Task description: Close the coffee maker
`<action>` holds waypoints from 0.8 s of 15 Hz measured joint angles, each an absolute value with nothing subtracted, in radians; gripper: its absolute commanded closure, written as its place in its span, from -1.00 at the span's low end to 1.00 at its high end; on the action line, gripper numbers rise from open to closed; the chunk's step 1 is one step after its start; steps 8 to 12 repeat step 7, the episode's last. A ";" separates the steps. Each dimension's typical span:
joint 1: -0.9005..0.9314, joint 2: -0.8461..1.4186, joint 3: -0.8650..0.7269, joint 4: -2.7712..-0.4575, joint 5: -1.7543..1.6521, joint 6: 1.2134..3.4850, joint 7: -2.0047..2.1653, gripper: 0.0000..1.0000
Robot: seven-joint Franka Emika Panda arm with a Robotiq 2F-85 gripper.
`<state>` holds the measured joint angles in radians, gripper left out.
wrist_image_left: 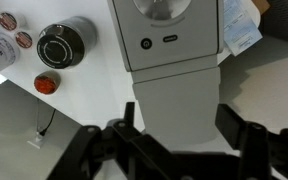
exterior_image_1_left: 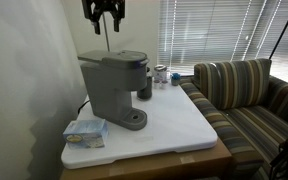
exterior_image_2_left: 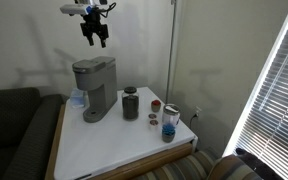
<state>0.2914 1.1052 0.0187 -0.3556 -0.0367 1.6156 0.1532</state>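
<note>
The grey coffee maker (exterior_image_1_left: pixel 112 85) stands at the back of the white table top (exterior_image_1_left: pixel 174 125); it also shows in an exterior view (exterior_image_2_left: pixel 94 88). Its lid looks lowered, flat on the top of the body. My gripper (exterior_image_1_left: pixel 104 20) hangs high in the air above the machine, apart from it, as an exterior view (exterior_image_2_left: pixel 95 36) also shows. In the wrist view I look straight down on the machine's top (wrist_image_left: pixel 170 40), with two small buttons facing me. My gripper (wrist_image_left: pixel 184 125) is open and empty, and the two dark fingers frame the machine's rear.
A dark tumbler (exterior_image_2_left: pixel 131 103) stands beside the machine. Small jars (exterior_image_2_left: pixel 170 122) and a small pot with a red top (exterior_image_2_left: pixel 155 104) lie further along. A blue-white packet (exterior_image_1_left: pixel 84 131) lies at the table's near corner. A striped couch (exterior_image_1_left: pixel 249 95) adjoins the table, with window blinds behind it.
</note>
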 measured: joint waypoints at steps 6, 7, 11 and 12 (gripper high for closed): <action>0.291 1.106 0.020 -0.356 -0.036 1.635 0.124 -1.00; 0.291 1.106 0.020 -0.356 -0.036 1.636 0.124 -1.00; 0.291 1.106 0.020 -0.356 -0.036 1.636 0.124 -1.00; 0.291 1.106 0.020 -0.356 -0.036 1.636 0.124 -1.00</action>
